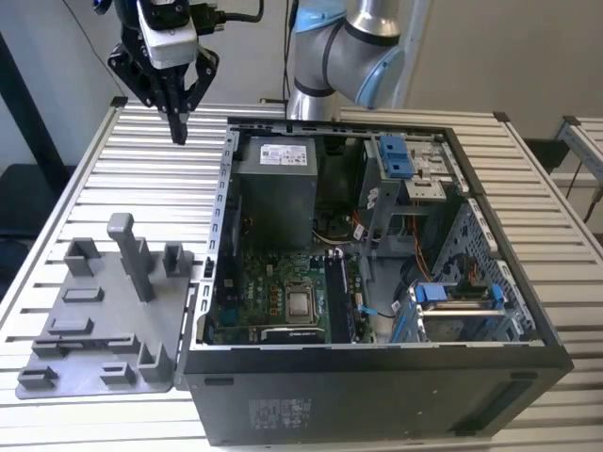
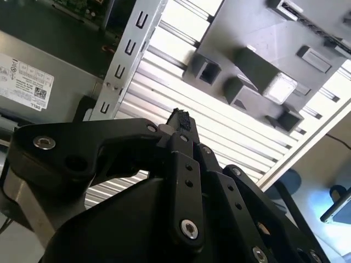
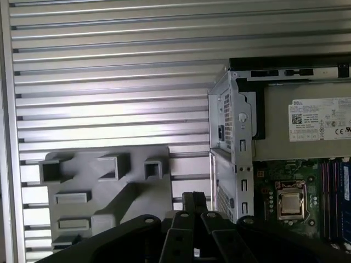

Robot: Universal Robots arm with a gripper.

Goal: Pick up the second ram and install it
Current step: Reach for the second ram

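Second ram [image 1: 336,294]: taken to be one of the dark narrow strips standing edge-on in the motherboard [image 1: 268,282] slots, just to the exterior view's right of the silver processor [image 1: 301,303]; cannot tell which strip. Open computer case [image 1: 222,188] lies on the slatted bench [image 1: 85,198]. End effector [image 1: 177,132] hangs above the bench, well apart from the strips, beyond the grey tray [image 1: 66,325]. Fingers pressed together, nothing between them, seen in both wrist views [image 2: 181,118] [image 3: 193,200].

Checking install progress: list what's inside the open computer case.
Inside the case: a power supply, the motherboard with a silver processor chip, memory slots beside it, and blue-clipped drive bays. The bays and power supply cover whatever lies under them.
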